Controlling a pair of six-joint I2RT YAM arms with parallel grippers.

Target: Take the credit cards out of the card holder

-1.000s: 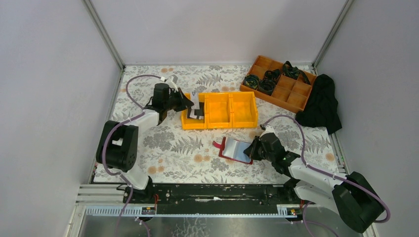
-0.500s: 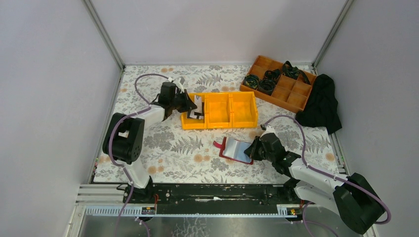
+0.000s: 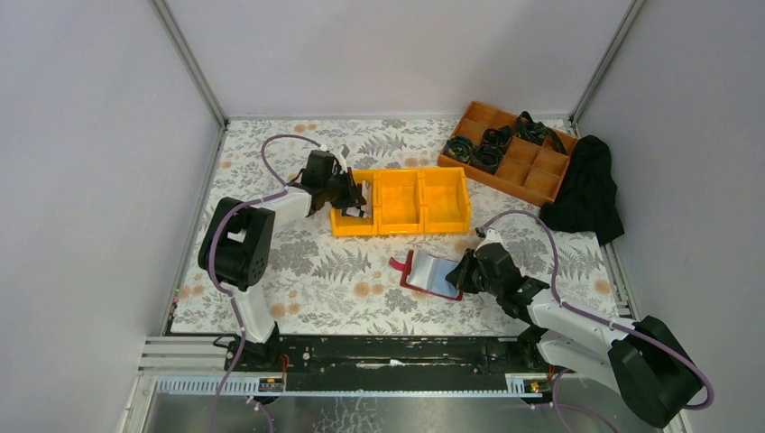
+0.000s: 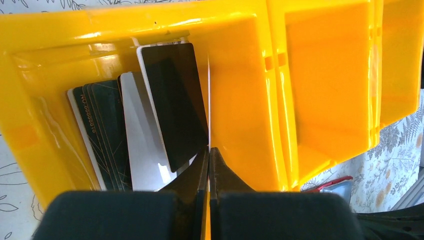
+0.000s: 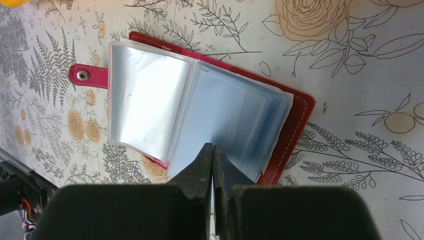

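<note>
**Mia:** Where is the card holder (image 3: 431,275)?

**Ben:** On the flowery table (image 3: 307,271), in front of the yellow bin (image 3: 401,227). It lies flat and open. Its long side goes left to right, a bit slanted. The little snap tab (image 5: 85,76) points left. You can see red edges and clear pages inside.

**Mia:** And the credit cards (image 4: 145,135)?

**Ben:** In the left box of the bin. They lie in a loose pile and overlap each other: some dark ones, a white one, then a black one (image 4: 175,110).

**Mia:** What else holds stuff?

**Ben:** An orange tray (image 3: 539,183) far on the right has black coils (image 3: 474,152) in some boxes. A black cloth (image 3: 586,189) lies just beside it.

**Mia:** What is the left gripper (image 4: 209,152) doing?

**Ben:** Its arm reaches far out, and the gripper pokes into the left box. The fingers are pressed together on a thin white card (image 4: 209,107), seen from its edge.

**Mia:** And the right gripper (image 5: 212,150)?

**Ben:** That arm stretches low to the left. Its fingers are pressed together too, with the tips on the clear pages at the holder's right side. I can't tell if a page is caught between them.
</note>
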